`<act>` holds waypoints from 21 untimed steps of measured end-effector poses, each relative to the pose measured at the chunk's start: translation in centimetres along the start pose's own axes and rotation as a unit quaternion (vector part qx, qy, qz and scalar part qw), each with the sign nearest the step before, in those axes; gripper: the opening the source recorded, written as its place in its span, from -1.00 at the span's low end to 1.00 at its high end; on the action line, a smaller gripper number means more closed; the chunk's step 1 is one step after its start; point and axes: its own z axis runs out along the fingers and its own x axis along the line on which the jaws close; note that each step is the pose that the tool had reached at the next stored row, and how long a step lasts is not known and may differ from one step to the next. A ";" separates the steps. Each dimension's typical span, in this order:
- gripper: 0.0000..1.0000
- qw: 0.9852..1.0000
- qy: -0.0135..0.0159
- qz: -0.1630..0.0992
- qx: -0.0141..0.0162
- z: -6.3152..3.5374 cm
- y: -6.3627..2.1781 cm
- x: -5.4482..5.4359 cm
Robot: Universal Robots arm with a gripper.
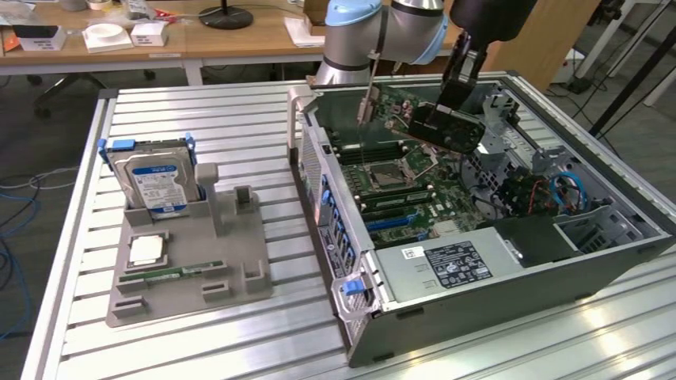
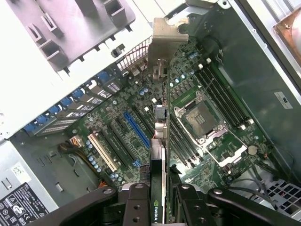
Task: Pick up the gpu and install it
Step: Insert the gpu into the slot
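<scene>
Your fingers [image 2: 136, 202] are clamped on the gpu [image 1: 444, 133], so the pick-up is done. The gpu hangs above the motherboard [image 1: 410, 207], seemingly clear of it, though the gap is hard to judge. It isn't yet seated in the motherboard, so installation remains.
</scene>
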 end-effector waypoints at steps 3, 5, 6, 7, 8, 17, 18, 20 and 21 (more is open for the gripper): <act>-0.48 1.000 0.000 -0.004 0.000 -0.01 -0.11 -0.1; -0.48 1.000 0.000 -0.006 0.000 -0.01 -0.23 -0.2; -0.48 1.000 0.001 -0.007 0.000 -0.02 -0.30 -0.2; -0.48 1.000 0.001 -0.008 0.000 -0.02 -0.37 -0.3; -0.48 1.000 0.001 -0.009 0.000 -0.02 -0.44 -0.3; -0.48 1.000 0.001 -0.018 0.000 -0.06 -0.96 -0.7; -0.48 1.000 0.001 -0.019 0.000 -0.06 -1.01 -0.8; -0.48 1.000 0.002 -0.021 0.000 -0.06 -1.10 -0.8; -0.48 1.000 0.002 -0.022 0.000 -0.07 -1.14 -0.9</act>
